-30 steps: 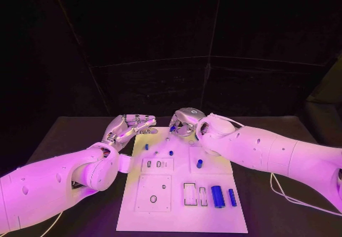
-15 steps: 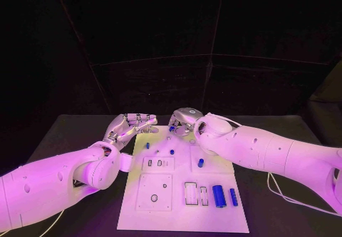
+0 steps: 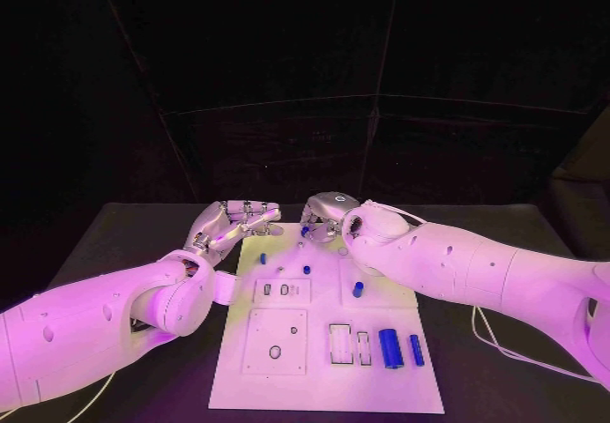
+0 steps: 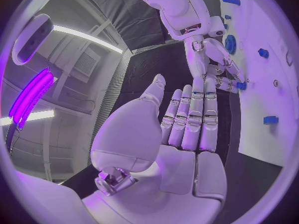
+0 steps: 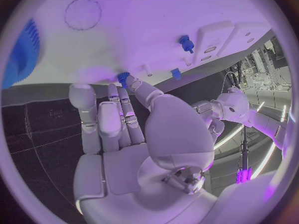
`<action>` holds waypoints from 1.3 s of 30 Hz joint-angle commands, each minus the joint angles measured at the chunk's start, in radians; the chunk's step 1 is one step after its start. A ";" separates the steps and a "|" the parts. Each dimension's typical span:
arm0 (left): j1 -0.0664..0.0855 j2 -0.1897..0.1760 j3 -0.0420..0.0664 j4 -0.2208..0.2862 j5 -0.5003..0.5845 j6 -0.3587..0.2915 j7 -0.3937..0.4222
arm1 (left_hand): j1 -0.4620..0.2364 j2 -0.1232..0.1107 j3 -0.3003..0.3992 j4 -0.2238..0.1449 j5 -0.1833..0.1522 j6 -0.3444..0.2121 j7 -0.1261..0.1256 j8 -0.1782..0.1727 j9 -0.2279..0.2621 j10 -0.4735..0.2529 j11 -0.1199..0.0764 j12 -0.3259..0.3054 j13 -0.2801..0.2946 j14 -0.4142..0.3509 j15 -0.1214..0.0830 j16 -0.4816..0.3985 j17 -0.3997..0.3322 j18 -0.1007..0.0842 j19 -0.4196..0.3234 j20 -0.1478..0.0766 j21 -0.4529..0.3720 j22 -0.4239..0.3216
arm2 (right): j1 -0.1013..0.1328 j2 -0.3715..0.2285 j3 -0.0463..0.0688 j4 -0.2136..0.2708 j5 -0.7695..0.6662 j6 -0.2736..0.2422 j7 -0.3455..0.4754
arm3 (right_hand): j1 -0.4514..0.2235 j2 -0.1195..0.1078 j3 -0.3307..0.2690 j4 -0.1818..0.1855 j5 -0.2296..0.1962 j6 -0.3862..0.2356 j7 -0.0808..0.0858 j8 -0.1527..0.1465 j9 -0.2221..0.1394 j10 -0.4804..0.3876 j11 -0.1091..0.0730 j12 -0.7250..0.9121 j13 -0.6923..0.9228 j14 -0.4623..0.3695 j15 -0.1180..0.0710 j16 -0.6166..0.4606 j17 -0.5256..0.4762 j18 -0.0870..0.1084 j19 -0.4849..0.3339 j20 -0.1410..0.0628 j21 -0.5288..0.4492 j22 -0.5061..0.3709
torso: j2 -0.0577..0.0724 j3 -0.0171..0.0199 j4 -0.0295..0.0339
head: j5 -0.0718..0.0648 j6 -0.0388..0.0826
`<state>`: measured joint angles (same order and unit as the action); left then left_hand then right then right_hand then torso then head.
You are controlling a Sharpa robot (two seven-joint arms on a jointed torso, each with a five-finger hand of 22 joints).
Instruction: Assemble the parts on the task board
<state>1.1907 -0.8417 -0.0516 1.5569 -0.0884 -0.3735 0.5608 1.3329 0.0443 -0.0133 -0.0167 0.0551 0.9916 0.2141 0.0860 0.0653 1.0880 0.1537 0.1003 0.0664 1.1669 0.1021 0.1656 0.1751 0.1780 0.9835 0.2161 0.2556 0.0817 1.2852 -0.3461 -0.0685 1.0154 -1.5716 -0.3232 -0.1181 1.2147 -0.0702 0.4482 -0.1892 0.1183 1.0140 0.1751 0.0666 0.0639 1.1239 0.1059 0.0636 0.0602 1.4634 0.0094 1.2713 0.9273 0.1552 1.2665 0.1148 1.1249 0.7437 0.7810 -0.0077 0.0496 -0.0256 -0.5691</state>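
The left hand (image 3: 233, 225) hovers at ten o'clock, fingers straight and empty; the right hand (image 3: 325, 218) at twelve, fingers curled, thumb tip touching something blue.

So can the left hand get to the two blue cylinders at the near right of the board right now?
Probably not easily: the left hand sits off the task board's far left edge, and the blue cylinders lie diagonally opposite, nearer the right arm.

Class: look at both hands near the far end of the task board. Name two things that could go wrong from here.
The right hand works a small blue part at the task board's far edge with its fingertips; the part may slip off onto the black table. The left hand hovers open close by, so the two hands could collide.
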 commanded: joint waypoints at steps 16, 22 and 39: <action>0.005 -0.013 0.001 0.000 -0.006 0.019 -0.004 | -0.005 0.005 0.002 -0.009 -0.001 0.000 0.009 -0.008 0.000 -0.002 0.009 -0.008 -0.001 -0.002 0.008 -0.008 0.002 0.006 0.003 0.005 -0.008 -0.004 | 0.003 -0.197 0.030 0.223 0.062 -0.141 -0.018 | 0.020 -0.031 -0.113 0.065 0.041 -0.044 0.000 0.003 0.006 0.034 -0.009 0.098 0.025 0.015 0.000 0.023 0.029 -0.007 -0.001 0.003 0.003 -0.002 | -0.001 0.0022 -0.0114 | 0.003 0.008; 0.005 -0.017 0.001 -0.003 -0.006 0.026 -0.004 | -0.001 0.012 0.006 -0.015 -0.001 0.004 0.008 -0.009 0.000 0.001 0.008 -0.008 -0.001 -0.002 0.008 -0.013 0.004 0.006 0.004 0.006 -0.012 -0.007 | 0.003 -0.331 0.051 0.318 0.164 -0.027 -0.043 | -0.003 -0.095 -0.267 0.129 0.082 -0.068 -0.037 0.000 0.004 0.255 -0.059 0.247 0.125 0.036 -0.042 0.093 0.158 -0.023 0.044 -0.040 0.064 0.092 | -0.003 0.0057 -0.0227 | 0.001 0.013; 0.005 -0.007 0.001 -0.019 -0.006 0.034 -0.003 | 0.000 0.015 0.008 -0.019 -0.001 0.008 0.006 -0.008 0.001 0.007 0.006 -0.007 0.000 -0.002 0.007 -0.017 0.005 0.006 0.005 0.006 -0.014 -0.008 | 0.003 -0.384 0.057 0.289 0.198 0.154 -0.117 | 0.251 -0.080 -0.546 0.476 0.119 -0.151 -0.021 0.032 0.007 0.222 -0.044 0.974 0.920 0.061 -0.029 0.201 0.367 -0.056 0.106 -0.033 0.192 0.292 | 0.000 0.0069 -0.0222 | -0.004 0.010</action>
<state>1.1944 -0.8502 -0.0519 1.5386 -0.0886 -0.3558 0.5529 1.3338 0.0529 -0.0051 -0.0306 0.0551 0.9952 0.2178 0.0815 0.0653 1.0880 0.1609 0.0965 0.0665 1.1669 0.1021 0.1548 0.1785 0.1777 0.9871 0.2197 0.2441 0.0748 1.2862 -0.7339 -0.0130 1.3089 -1.3875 -0.2259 -0.2077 1.4574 -0.1504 -0.0992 0.2836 0.2338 0.8703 0.1531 0.0957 0.0701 1.3354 0.0608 1.0108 0.9518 1.4663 -0.0262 1.4690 1.2865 0.1159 1.3653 0.0803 1.3128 1.0312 0.7808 -0.0002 0.0263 -0.0292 -0.5578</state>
